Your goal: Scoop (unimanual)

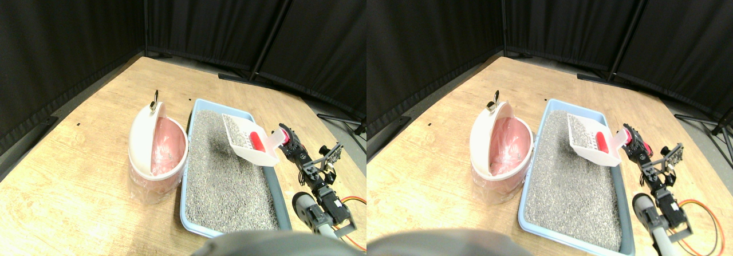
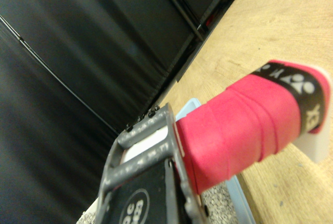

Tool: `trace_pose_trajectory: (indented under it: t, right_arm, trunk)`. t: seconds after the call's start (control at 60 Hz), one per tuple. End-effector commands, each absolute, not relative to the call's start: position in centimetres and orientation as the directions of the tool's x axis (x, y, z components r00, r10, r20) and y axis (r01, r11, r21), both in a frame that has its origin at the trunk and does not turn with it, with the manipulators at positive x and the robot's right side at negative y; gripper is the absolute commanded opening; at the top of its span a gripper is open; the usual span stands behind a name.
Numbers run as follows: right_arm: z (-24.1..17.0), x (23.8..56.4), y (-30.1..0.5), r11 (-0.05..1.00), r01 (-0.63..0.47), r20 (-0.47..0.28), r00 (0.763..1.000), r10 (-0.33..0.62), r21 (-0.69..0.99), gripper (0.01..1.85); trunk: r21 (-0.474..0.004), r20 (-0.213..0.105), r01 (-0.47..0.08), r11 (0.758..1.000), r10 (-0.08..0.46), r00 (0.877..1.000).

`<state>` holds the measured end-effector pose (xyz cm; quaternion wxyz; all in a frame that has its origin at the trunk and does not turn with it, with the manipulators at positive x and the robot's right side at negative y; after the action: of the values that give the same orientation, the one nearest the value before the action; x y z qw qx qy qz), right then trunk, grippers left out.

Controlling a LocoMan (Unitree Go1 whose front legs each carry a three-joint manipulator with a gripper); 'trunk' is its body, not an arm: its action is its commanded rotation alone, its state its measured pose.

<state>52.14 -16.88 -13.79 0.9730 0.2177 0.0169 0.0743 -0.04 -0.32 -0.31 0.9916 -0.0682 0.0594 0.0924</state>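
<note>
Scoop (image 1: 247, 138) lifted over blue litter tray (image 1: 192, 199), gravel in bowl, long axis running straight out from right gripper (image 1: 284, 140). Jaws closed on pink-wrapped handle (image 2: 244, 125). Lined bin (image 1: 157, 150), lid open, lies beyond scoop tip, past tray's far rim; judged next carry goes that way.

A pale wood-grain floor (image 1: 86, 176) fills the lower part of the scene, lit evenly from above, with a grey strip (image 1: 34, 144) running along its edge at 9 o'clock. Black curtains (image 1: 69, 32) close the space from 9 through 12 to 3 o'clock, hanging in soft folds and meeting at a corner near 11 o'clock. Dark poles (image 1: 275, 30) lean against the curtain near 1 o'clock, their flat bases (image 1: 246, 78) resting on the floor.
</note>
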Motion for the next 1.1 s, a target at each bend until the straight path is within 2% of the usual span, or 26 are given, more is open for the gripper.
trace_pose_trajectory:
  t: [0.017, 0.1, 0.133, 0.183, 0.383, 0.433, 0.45, 0.467, 0.5, 0.55, 0.567, 0.833, 0.933, 0.967, 1.0, 1.1]
  right_arm:
    - [-11.99, 52.32, -16.03, 0.849, -0.22, 0.118, 0.975, 0.186, 0.48, 0.05]
    - [-11.87, 52.37, -15.98, 0.83, -0.232, 0.132, 0.973, 0.191, 0.508, 0.05]
    - [-11.78, 52.38, -15.92, 0.776, -0.212, 0.131, 0.977, 0.167, 0.595, 0.05]
    - [-11.82, 52.49, -15.94, 0.745, -0.229, 0.134, 0.973, 0.186, 0.627, 0.05]
    - [-11.99, 52.74, -15.88, 0.631, -0.188, 0.117, 0.981, 0.152, 0.753, 0.05]
    - [-12.02, 52.77, -15.81, 0.527, -0.158, 0.108, 0.986, 0.125, 0.835, 0.05]
    - [-12.02, 52.77, -15.81, 0.527, -0.158, 0.108, 0.986, 0.125, 0.835, 0.05]
    - [-11.95, 52.79, -15.75, 0.467, -0.143, 0.091, 0.987, 0.134, 0.872, 0.05]
    - [-11.93, 52.81, -15.73, 0.446, -0.129, 0.086, 0.99, 0.115, 0.886, 0.05]
    - [-11.9, 52.92, -15.71, 0.473, -0.156, 0.102, 0.985, 0.138, 0.867, 0.05]
    - [-11.84, 52.87, -15.67, 0.516, -0.166, 0.108, 0.984, 0.141, 0.841, 0.05]
    - [-11.77, 52.85, -15.35, 0.423, -0.123, 0.067, 0.987, 0.146, 0.898, 0.05]
    - [-11.77, 52.82, -15.32, 0.432, -0.119, 0.062, 0.988, 0.145, 0.894, 0.05]
    - [-11.82, 52.87, -15.35, 0.387, -0.123, 0.062, 0.984, 0.167, 0.914, 0.05]
    - [-11.75, 52.81, -15.3, 0.416, -0.118, 0.059, 0.987, 0.151, 0.902, 0.05]
    - [-11.75, 52.8, -15.28, 0.407, -0.112, 0.051, 0.986, 0.159, 0.906, 0.05]
  trunk:
    - [-0.14, -0.124, -0.201, 0.97, 0.184, 0.975]
    - [-0.14, -0.123, -0.202, 0.969, 0.186, 0.975]
    - [-0.139, -0.122, -0.202, 0.969, 0.186, 0.975]
    - [-0.139, -0.122, -0.202, 0.969, 0.186, 0.975]
    - [-0.139, -0.123, -0.203, 0.969, 0.186, 0.975]
    - [-0.141, -0.125, -0.206, 0.968, 0.189, 0.974]
    - [-0.141, -0.125, -0.206, 0.968, 0.189, 0.974]
    - [-0.141, -0.125, -0.206, 0.968, 0.189, 0.974]
    - [-0.141, -0.126, -0.207, 0.968, 0.19, 0.974]
    - [-0.14, -0.127, -0.207, 0.968, 0.19, 0.974]
    - [-0.14, -0.127, -0.207, 0.968, 0.19, 0.974]
    - [-0.143, -0.126, -0.213, 0.967, 0.195, 0.973]
    - [-0.145, -0.128, -0.216, 0.966, 0.199, 0.972]
    - [-0.145, -0.128, -0.216, 0.966, 0.199, 0.972]
    - [-0.145, -0.128, -0.216, 0.966, 0.199, 0.972]
    - [-0.144, -0.13, -0.218, 0.965, 0.201, 0.971]
